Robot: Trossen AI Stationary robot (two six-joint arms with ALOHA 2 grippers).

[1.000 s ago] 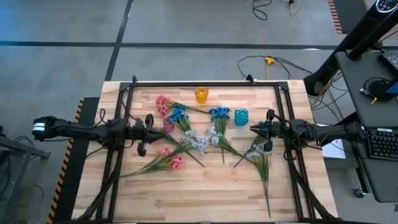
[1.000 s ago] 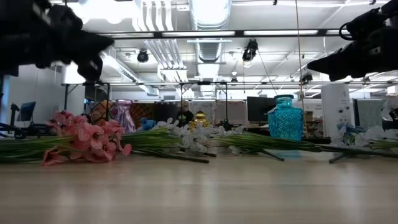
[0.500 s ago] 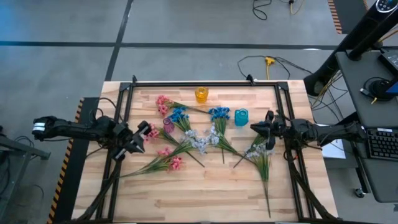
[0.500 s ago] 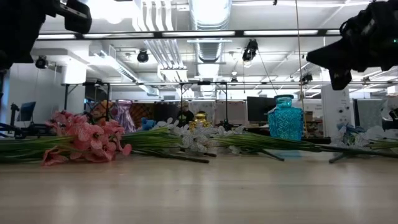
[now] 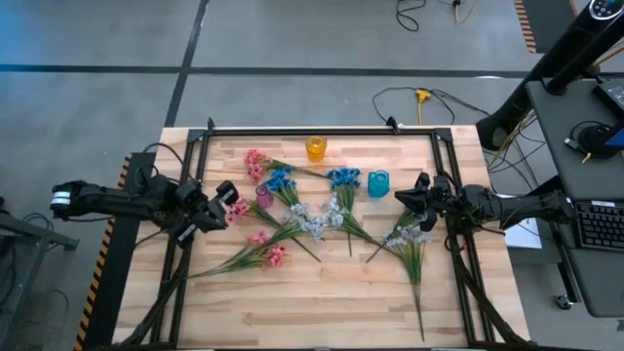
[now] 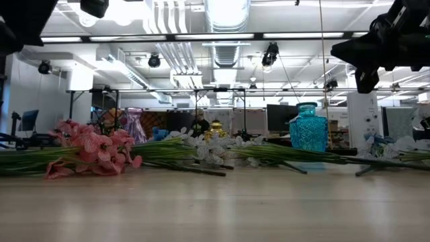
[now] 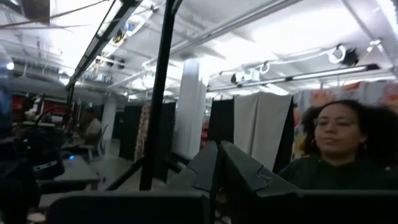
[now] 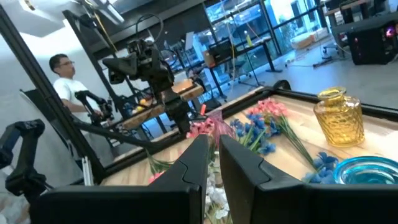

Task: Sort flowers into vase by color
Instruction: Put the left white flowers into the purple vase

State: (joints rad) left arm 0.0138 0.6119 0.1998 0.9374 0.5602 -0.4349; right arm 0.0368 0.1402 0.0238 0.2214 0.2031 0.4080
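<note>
The left hand [image 5: 226, 202] hangs above the worktop [image 5: 322, 312] with its fingers [image 7: 239, 171] nearly pressed together, only a sliver of gap between them, and it holds nothing. The purple vase [image 5: 264, 198] stands just beside its tip, and a pink sprig [image 5: 267, 252] lies near it.

The right hand [image 5: 413, 198] is likewise raised and empty, its fingers [image 8: 199, 163] drawn close with a narrow slit between. The teal vase [image 5: 378, 183] stands just beside it, with a blue sprig [image 5: 343, 178] near that vase's far side. A pale white-lavender sprig [image 5: 404, 234] lies near this hand. The amber vase [image 5: 315, 148] stands farther off, well apart from both hands.

All three vases look empty. Every sprig lies flat on the worktop, including more pink sprigs [image 5: 255, 163], a blue sprig [image 5: 281, 182] and a white cluster [image 5: 314, 221] between the hands.
</note>
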